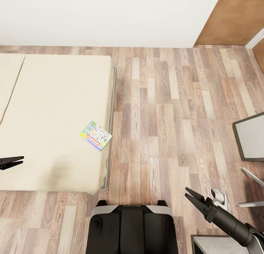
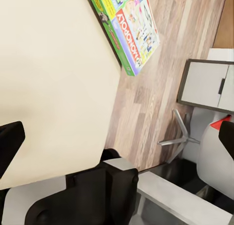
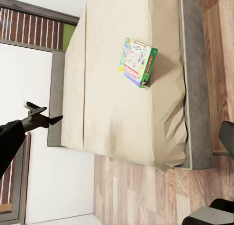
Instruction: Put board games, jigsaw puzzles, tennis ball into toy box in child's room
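Green board game [image 1: 96, 135] lies flat at the bed's [image 1: 55, 111] floor-side edge. Left hand [image 1: 13, 161] hovers open and empty; right hand [image 1: 193, 196] is open, empty. Open wide, then pinch its overhanging side.

Bare mattress lies open all round the green Monopoly box [image 1: 96, 135] near the bed's [image 1: 55, 118] right edge, wood-plank floor [image 1: 165, 111] beside it is free, and the grey-topped surface [image 1: 251, 137] stands well apart.
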